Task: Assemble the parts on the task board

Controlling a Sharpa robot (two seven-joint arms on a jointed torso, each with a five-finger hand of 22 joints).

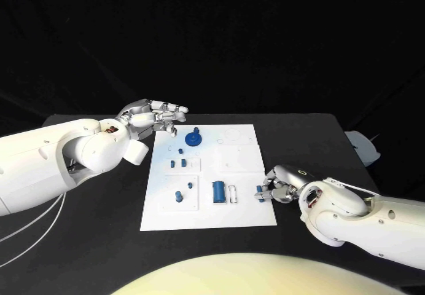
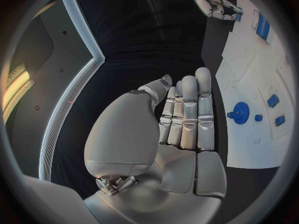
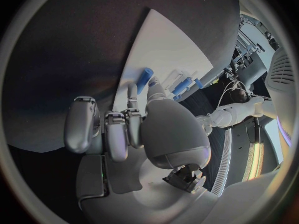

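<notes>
2 hands flank the task board [image 1: 244, 212] in the head view, on the black tabletop [image 1: 319, 135]. The left hand [image 1: 159, 115] hovers at the board's 11 o'clock corner, fingers loosely spread and holding nothing. The right hand [image 1: 276, 189] sits at the board's 4 o'clock edge with its fingers curled toward a small blue piece [image 1: 260, 187]; I cannot tell whether it actually grips it. A blue gear [image 1: 193, 138] sits in a round recess at 11 o'clock. 2 small pegs [image 1: 178, 163] lie in a shallow square pocket at 9 o'clock, and a blue cylinder [image 1: 218, 191] lies at 6 o'clock.

From the left wrist, the left hand [image 2: 181, 129] shows straight fingers close together, with the palm bare. The gear [image 2: 241, 110] and the pegs [image 2: 273, 100] lie on the board [image 2: 249, 149] beyond it.

From the right wrist, the right hand [image 3: 143, 129] is curled, and the cylinder [image 3: 144, 77] lies just past its fingertips on the board [image 3: 156, 40].

These parts look like light, rigid, smooth plastic, likely to slip or roll. I would pinch the cylinder across its middle and take the gear by its rim.
</notes>
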